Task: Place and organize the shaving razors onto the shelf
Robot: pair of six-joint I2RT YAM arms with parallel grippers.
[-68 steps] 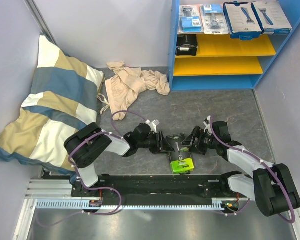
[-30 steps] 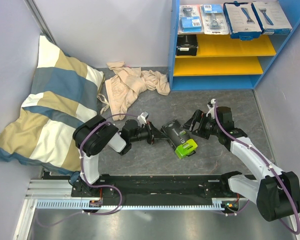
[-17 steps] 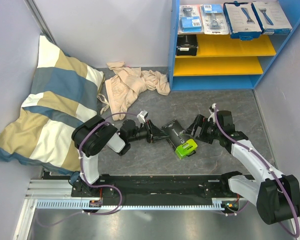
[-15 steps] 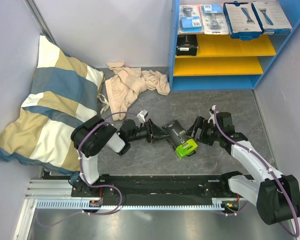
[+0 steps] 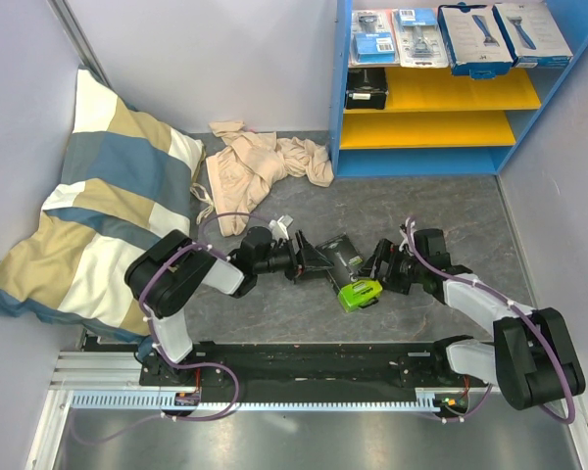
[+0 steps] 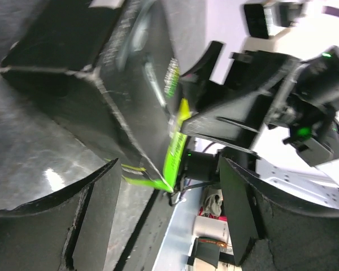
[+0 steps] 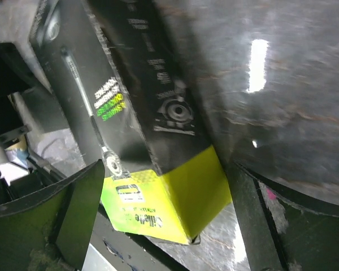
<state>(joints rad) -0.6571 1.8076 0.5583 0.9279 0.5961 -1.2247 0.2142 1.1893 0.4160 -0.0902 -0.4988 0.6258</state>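
A black razor box with a lime-green end (image 5: 345, 269) lies on the grey table between the two arms. My left gripper (image 5: 304, 257) is open at its black end; in the left wrist view that box (image 6: 101, 84) sits just ahead of the spread fingers (image 6: 96, 214). My right gripper (image 5: 372, 269) is open, its fingers standing on either side of the lime end (image 7: 175, 197). On the blue shelf (image 5: 342, 98), the top level holds two blister packs (image 5: 374, 37) and two white-blue boxes (image 5: 475, 37). Another black box (image 5: 366, 88) stands on the upper yellow board.
A striped pillow (image 5: 98, 196) leans in the left corner. A beige cloth (image 5: 260, 166) lies left of the shelf. Walls close in on both sides, and a black rail (image 5: 304, 357) runs along the near edge.
My left gripper has opened and let go of the black box, which lies on the table. The right gripper has moved in around the lime end.
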